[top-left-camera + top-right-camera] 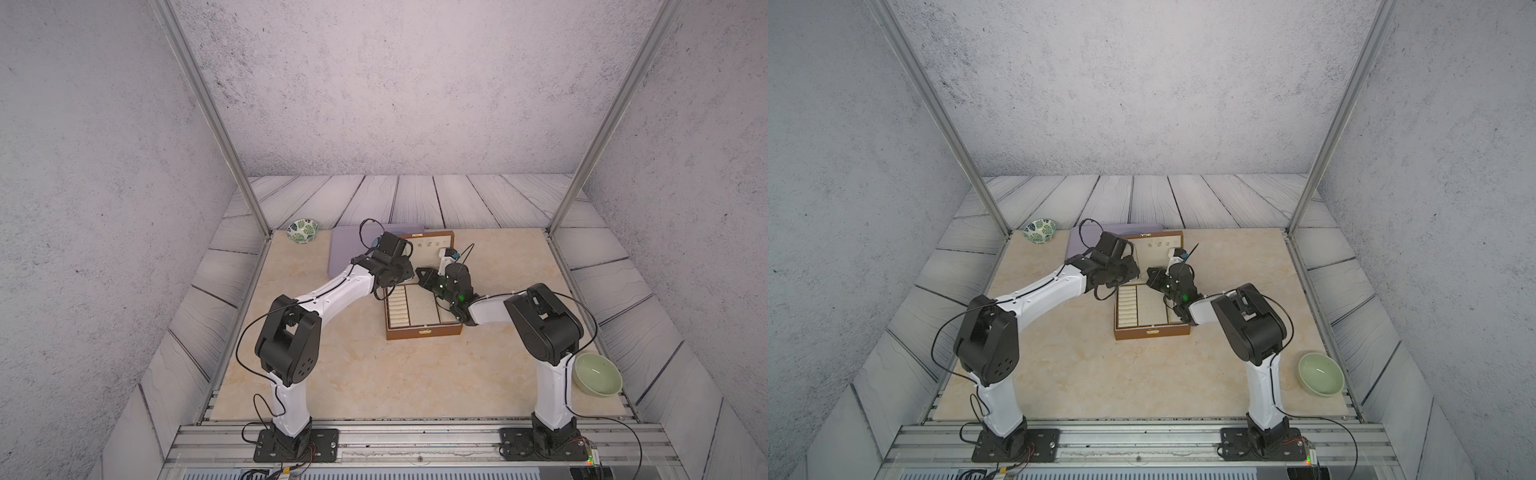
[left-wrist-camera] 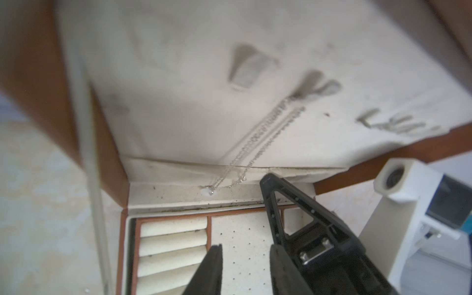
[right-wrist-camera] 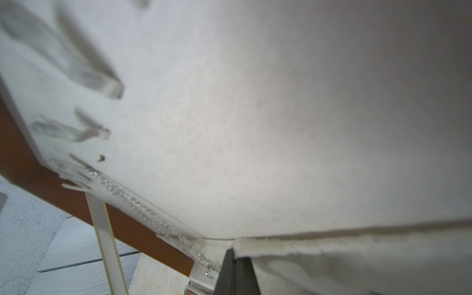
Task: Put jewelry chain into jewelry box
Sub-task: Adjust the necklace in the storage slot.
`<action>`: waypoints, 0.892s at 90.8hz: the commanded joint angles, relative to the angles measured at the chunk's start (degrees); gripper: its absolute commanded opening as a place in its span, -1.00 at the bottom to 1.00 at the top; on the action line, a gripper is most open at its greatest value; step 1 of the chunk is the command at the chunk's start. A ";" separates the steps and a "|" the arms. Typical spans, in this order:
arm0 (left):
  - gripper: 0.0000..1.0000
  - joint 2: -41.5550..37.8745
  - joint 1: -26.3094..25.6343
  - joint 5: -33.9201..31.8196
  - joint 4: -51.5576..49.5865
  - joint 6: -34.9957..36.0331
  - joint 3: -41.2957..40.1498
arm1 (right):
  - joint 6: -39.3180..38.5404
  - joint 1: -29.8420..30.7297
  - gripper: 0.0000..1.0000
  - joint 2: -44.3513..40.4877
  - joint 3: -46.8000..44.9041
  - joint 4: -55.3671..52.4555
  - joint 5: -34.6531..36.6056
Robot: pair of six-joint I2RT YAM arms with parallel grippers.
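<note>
The left tool point(image 2: 245, 274) hovers part open and empty over the open jewelry box point(image 1: 424, 331). The jewelry chain point(image 2: 258, 143) hangs down the lid lining point(image 2: 178, 89), with its pendant point(image 2: 210, 191) at the foot. Just beside it, the right tool point(image 3: 233, 260) is closed, its tip against the lining's pocket edge.

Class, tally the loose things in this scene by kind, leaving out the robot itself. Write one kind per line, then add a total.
Bowls: 2
Tray: 1
Jewelry box: 1
Chain: 1
Total: 5
</note>
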 commanded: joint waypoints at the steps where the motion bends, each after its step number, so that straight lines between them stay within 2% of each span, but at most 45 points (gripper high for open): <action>1: -0.27 -0.96 -0.55 -1.35 1.87 15.73 -0.94 | -2.37 -0.58 -1.00 0.69 -0.72 -0.15 -0.09; 11: -0.31 -0.63 -0.55 -2.38 4.05 20.16 -2.53 | -2.53 -0.68 -1.00 0.93 -0.73 0.26 -0.31; 45: -0.37 2.80 -0.64 1.47 9.36 26.29 -2.33 | -4.12 -1.00 -1.00 1.41 -0.91 0.69 -1.41; 69: -0.33 2.66 -0.55 -3.92 9.23 35.02 -3.76 | -5.75 -1.47 -1.00 0.91 -1.86 1.31 -2.16; 81: -0.32 4.03 -0.60 -5.81 8.22 36.21 -2.70 | -6.38 -1.48 -1.00 0.82 -1.71 1.64 -2.47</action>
